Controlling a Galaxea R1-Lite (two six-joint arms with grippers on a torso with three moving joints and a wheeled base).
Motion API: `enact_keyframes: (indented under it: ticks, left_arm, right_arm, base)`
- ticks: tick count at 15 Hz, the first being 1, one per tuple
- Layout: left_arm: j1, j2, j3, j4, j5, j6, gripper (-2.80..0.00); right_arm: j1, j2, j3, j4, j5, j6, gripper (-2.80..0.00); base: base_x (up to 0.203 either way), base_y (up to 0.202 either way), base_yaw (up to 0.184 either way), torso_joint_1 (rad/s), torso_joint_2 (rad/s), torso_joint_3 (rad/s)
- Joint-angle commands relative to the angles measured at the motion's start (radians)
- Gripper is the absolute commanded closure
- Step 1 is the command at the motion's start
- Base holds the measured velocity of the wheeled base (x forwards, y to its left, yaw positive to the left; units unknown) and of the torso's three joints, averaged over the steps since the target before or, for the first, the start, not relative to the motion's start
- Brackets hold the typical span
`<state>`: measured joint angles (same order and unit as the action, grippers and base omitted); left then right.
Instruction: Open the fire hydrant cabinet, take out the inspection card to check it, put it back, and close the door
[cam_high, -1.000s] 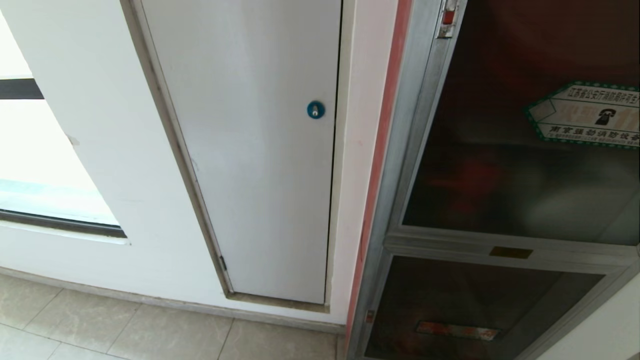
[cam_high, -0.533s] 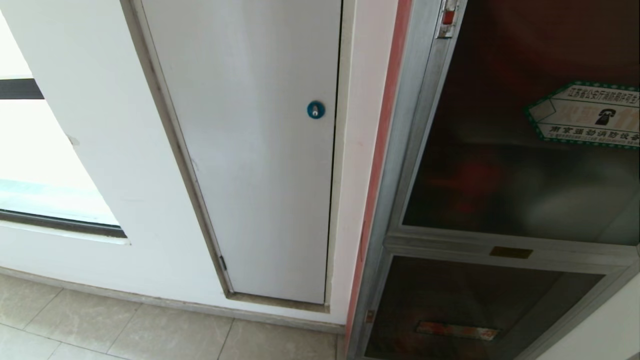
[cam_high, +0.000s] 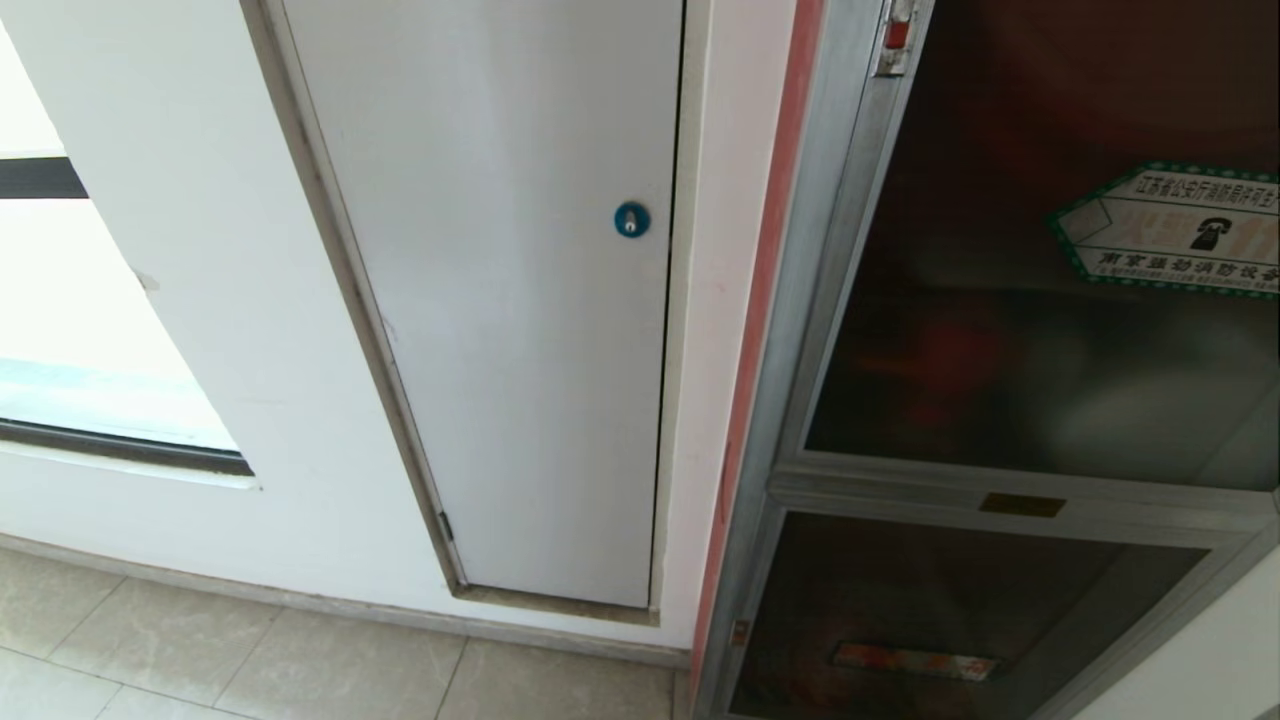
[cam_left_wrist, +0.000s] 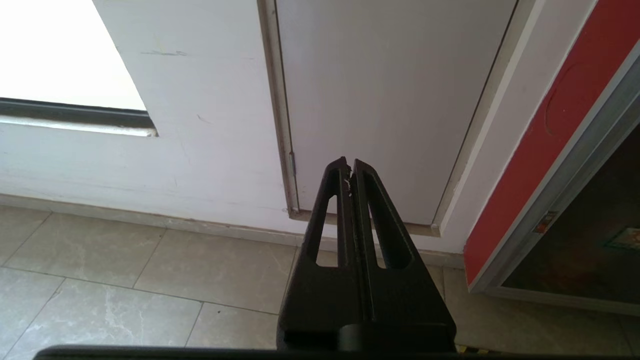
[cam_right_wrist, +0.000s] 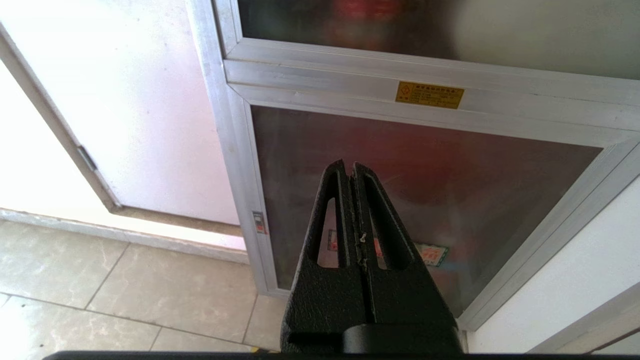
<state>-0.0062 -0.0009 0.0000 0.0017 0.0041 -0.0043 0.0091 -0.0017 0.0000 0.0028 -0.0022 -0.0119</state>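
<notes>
At right of the head frame, closed dark tinted-glass door (cam_high: 1040, 300) of grey metal-framed fire hydrant cabinet (cam_high: 800, 330), one plain white panel (cam_high: 500, 300) at centre, both black grippers, left gripper (cam_left_wrist: 349, 167) and right gripper (cam_right_wrist: 349, 168), pressed together, empty.

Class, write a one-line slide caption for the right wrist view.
Shut right gripper faces the lower dark glass panel of the closed fire hydrant cabinet, below a yellow label.

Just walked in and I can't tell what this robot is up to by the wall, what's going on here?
Nothing is being handled yet. The fire hydrant cabinet is closed, its tinted glass door shut, with the red latch untouched. The right claw is shut and empty, aimed at the smaller lower glass panel. The left claw, also shut, points at the plain white panel beside it. No inspection card shows.
</notes>
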Motion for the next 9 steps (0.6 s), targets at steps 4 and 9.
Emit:
enact_keyframes:
  ticks: [4, 9]
  left_arm:
    - [0.000, 0.001, 0.000, 0.001, 0.000, 0.000, 0.00]
    - [0.000, 0.001, 0.000, 0.000, 0.000, 0.000, 0.00]
  right_arm:
    - [0.000, 0.000, 0.000, 0.000, 0.000, 0.000, 0.00]
    - [0.000, 0.000, 0.000, -0.001, 0.000, 0.000, 0.00]
  base:
    - [0.000, 0.000, 0.000, 0.000, 0.00, 0.000]
    - [0.000, 0.000, 0.000, 0.000, 0.00, 0.000]
